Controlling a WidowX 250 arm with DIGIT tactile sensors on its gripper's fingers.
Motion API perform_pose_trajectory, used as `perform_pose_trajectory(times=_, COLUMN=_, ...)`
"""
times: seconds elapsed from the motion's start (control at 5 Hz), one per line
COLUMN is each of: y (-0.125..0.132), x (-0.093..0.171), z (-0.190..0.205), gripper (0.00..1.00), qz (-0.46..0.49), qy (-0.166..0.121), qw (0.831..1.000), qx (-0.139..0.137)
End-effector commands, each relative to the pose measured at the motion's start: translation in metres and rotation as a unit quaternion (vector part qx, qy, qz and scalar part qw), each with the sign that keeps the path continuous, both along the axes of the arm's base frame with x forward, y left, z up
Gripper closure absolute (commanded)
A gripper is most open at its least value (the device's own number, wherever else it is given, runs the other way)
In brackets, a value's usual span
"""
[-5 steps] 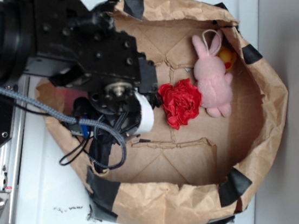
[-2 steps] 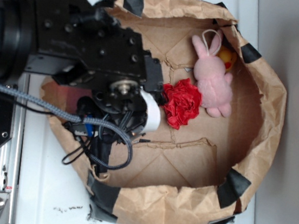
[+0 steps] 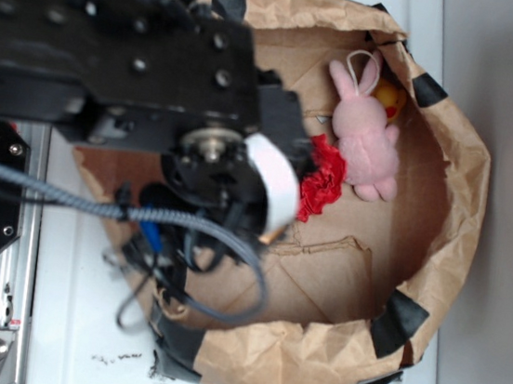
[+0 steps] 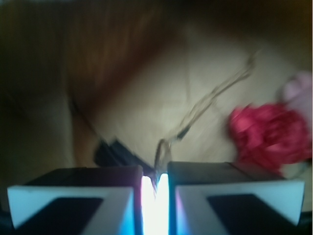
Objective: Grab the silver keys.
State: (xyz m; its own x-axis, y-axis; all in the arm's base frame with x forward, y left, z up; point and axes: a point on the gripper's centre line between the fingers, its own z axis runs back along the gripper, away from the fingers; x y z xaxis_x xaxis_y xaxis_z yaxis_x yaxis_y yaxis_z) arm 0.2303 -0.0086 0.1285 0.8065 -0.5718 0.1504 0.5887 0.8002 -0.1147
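In the wrist view my gripper (image 4: 155, 177) is shut to a narrow slit. A thin grey metal piece, the silver keys (image 4: 161, 152), sticks out from between the fingertips, blurred. Below and beyond lies the brown bag floor. The red flower (image 4: 266, 138) is to the right of the jaws and clear of them. In the exterior view the black arm (image 3: 149, 76) fills the upper left and hangs over the left half of the paper bag (image 3: 455, 179). From there the keys and the fingertips are hidden under the arm.
A pink plush rabbit (image 3: 365, 130) lies at the bag's back right beside the red flower (image 3: 325, 180), with a yellow toy (image 3: 391, 100) behind it. The bag's crumpled walls ring the floor, patched with black tape (image 3: 400, 320). A dark object (image 4: 115, 152) lies left of the jaws.
The arm has come up toward the exterior camera, looks larger, has shifted right, and now covers the left part of the red flower.
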Motion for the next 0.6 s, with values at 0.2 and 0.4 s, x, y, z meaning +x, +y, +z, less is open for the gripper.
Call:
perform_pose_trajectory(times=0.2, y=0.011, x=0.035, z=0.092, gripper=1.0, qz=0.152, qy=-0.053, qw=0.987, qx=0.025)
perform_pose_trajectory(times=0.4, y=0.02, x=0.025, z=0.086, gripper=1.0, qz=0.173, qy=-0.046, qw=0.983, qx=0.044)
